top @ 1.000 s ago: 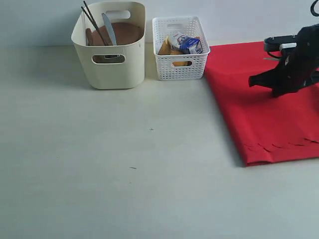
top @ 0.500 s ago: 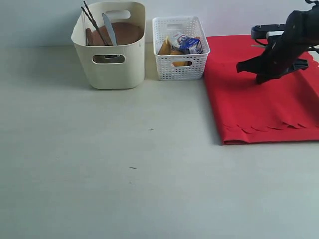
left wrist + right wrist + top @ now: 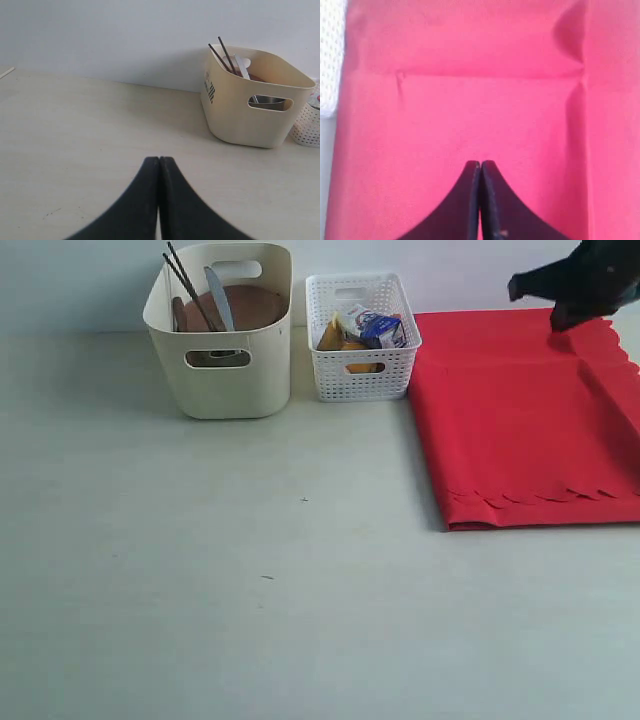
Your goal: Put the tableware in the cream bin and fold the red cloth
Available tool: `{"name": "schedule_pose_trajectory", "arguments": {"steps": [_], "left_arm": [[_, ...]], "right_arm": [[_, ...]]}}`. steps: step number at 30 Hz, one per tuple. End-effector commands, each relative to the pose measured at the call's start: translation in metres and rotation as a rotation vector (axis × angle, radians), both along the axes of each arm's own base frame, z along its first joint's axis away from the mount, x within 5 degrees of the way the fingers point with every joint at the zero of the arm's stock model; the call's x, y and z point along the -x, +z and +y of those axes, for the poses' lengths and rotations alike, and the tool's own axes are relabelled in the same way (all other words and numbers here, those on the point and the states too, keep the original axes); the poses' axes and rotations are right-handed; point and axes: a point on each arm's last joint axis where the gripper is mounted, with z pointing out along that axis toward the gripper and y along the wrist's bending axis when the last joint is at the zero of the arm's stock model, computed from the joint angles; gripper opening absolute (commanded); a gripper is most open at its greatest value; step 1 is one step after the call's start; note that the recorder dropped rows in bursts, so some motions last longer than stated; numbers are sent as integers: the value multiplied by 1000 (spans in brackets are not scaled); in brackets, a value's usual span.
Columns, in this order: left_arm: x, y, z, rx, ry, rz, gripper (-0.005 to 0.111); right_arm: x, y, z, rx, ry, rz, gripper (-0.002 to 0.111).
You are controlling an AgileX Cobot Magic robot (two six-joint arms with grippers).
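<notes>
The large bright red fabric cloth (image 3: pixel 520 430) lies folded at the frame's right. The right gripper (image 3: pixel 480 165), jaws pressed together and empty, hovers over its upper corner. The tall cream plastic bin (image 3: pixel 225 380), upper left, holds dark chopsticks (image 3: pixel 184 280), a steel table knife (image 3: pixel 218 295) and a round brown wooden plate (image 3: pixel 255 308). The left gripper (image 3: pixel 159 161) is likewise closed, empty.

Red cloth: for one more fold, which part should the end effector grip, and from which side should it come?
Probably the loose scalloped edge of the red cloth, near its left corner in the exterior view. The cloth lies flat on the table, so pinch from straight above at the near side; that free top layer can lift, the fold below it cannot.
</notes>
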Motion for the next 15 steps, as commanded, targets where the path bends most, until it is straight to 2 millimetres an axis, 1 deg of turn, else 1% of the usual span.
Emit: {"name": "schedule_pose_trajectory", "arguments": {"steps": [1, 3, 6, 9, 12, 15], "left_arm": [[0, 1, 0, -2, 0, -10, 2], [0, 1, 0, -2, 0, -10, 2], [0, 1, 0, -2, 0, -10, 2], [0, 1, 0, -2, 0, -10, 2], [0, 1, 0, -2, 0, -10, 2], [0, 1, 0, -2, 0, -10, 2]], "right_arm": [[34, 49, -7, -17, -2, -101, 0], [50, 64, -9, -25, -2, -149, 0], [81, 84, -13, -51, -6, -219, 0], [110, 96, -17, -87, -14, -303, 0], [140, 98, -20, -157, -36, -383, 0], [172, 86, -23, -237, -76, -449, 0]]}}
